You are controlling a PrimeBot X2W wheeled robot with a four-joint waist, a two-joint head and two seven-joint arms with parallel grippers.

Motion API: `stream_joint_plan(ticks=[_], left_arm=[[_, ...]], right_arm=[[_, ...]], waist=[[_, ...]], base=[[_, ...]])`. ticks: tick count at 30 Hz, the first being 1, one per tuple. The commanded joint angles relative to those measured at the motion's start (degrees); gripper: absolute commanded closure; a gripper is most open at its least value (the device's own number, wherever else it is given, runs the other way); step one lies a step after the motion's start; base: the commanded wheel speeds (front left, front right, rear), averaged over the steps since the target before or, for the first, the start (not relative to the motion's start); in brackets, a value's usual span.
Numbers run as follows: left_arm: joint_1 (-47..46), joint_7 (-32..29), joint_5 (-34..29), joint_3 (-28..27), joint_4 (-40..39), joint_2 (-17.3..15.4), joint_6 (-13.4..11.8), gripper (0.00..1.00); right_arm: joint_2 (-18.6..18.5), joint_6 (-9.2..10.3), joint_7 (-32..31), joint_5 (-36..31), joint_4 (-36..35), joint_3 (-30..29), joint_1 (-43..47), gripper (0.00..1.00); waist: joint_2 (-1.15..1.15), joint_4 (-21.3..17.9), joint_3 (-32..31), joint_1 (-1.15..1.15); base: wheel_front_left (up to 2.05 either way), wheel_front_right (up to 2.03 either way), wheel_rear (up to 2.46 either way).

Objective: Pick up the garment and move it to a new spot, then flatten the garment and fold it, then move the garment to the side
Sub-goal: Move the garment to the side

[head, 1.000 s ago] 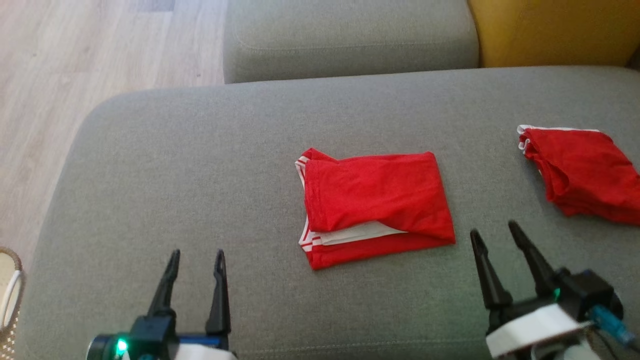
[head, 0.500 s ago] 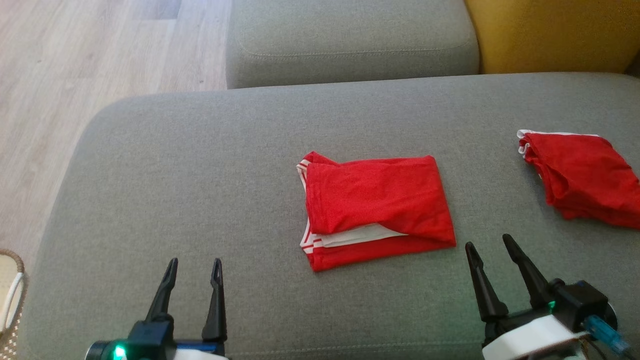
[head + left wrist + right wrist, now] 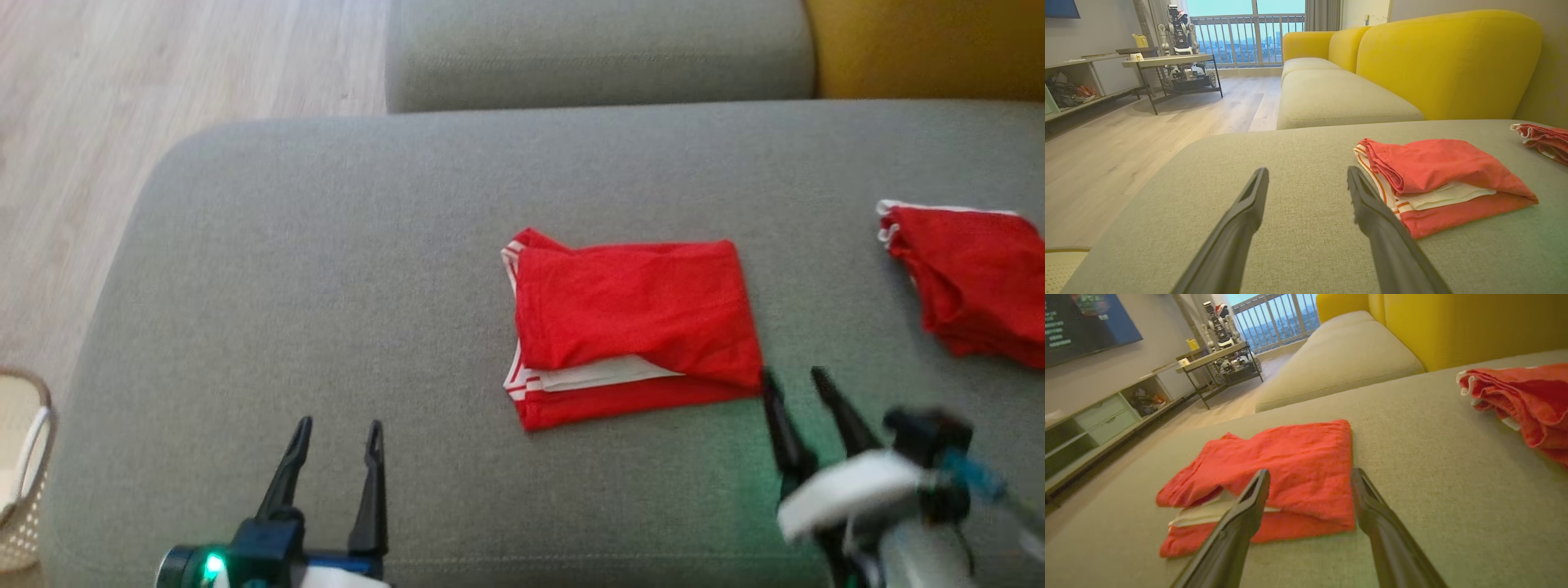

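No text, label, brand, number or sign can be read in any of the views. In the right wrist view, a dark blue screen (image 3: 1094,326) at the upper left carries a few pale rows of characters near its left edge. They are too small and too blurred to make out.
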State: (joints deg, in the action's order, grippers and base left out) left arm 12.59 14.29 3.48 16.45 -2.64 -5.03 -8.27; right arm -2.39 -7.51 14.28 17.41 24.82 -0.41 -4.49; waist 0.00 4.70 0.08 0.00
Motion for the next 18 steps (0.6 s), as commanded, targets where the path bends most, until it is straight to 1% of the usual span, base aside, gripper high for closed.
stream_joint_plan(ticks=[1, 3, 6, 7, 8, 11, 15, 17, 18], left_arm=[[-3.96, 0.71, -0.71, -1.13, -1.71, 0.82, 0.38, 0.0], [-5.01, 0.71, -0.97, -0.61, -1.67, 0.95, 0.87, 0.0], [-6.38, 0.71, -1.18, 0.02, -1.24, 1.13, 1.46, 0.0], [-6.8, 0.71, -1.24, 0.16, -1.06, 1.2, 1.56, 0.0], [-6.8, 0.71, -1.24, 0.16, -1.06, 1.2, 1.56, 0.0], [-7.82, 0.71, -1.24, 0.53, -0.55, 1.39, 1.69, 0.0], [-8.67, 0.71, -1.24, 1.05, -0.21, 1.6, 1.74, 0.0], [-9.04, 0.71, -1.27, 1.32, -0.13, 1.67, 1.77, 0.0], [-9.2, 0.71, -1.29, 1.43, -0.09, 1.71, 1.8, 0.0]], right_arm=[[-0.49, 0.02, -0.84, 2.91, 1.97, -0.54, -7.03, 0.0], [-0.49, 0.02, -2.79, 5.85, 7.17, -3.32, -12.07, 0.0], [-0.49, 0.02, -5.98, 6.75, 14.7, -7.18, -18.93, 0.0], [-0.49, 0.02, -7.13, 5.95, 17.05, -8.05, -20.85, 0.0], [-0.49, 0.02, -7.13, 5.95, 17.05, -8.05, -20.85, 0.0], [-0.49, 0.02, -10.75, 3.77, 23.95, -10.68, -25.43, 0.0], [-0.5, 0.02, -14.5, -1.23, 32.31, -14.21, -29.01, 0.0], [-0.5, 0.02, -15.78, -3.18, 35.4, -14.94, -30.21, 0.0], [-0.5, 0.02, -16.26, -3.4, 36.71, -14.58, -30.79, 0.02]], waist=[[0.0, 1.16, 1.88, 0.0], [0.0, 2.08, 3.35, 0.0], [0.0, 3.37, 5.1, 0.0], [0.0, 3.73, 5.61, 0.0], [0.0, 3.73, 5.61, 0.0], [0.0, 4.57, 6.73, 0.0], [0.0, 5.23, 7.52, 0.0], [0.0, 5.42, 7.72, 0.0], [0.0, 5.47, 7.75, 0.0]], base=[[0.0, 0.0, 0.0], [0.0, 0.0, 0.0], [0.0, 0.0, 0.0], [0.0, 0.0, 0.0], [0.0, 0.0, 0.0], [0.0, 0.0, 0.0], [0.0, 0.0, 0.0], [0.0, 0.0, 0.0], [0.0, 0.0, 0.0]])
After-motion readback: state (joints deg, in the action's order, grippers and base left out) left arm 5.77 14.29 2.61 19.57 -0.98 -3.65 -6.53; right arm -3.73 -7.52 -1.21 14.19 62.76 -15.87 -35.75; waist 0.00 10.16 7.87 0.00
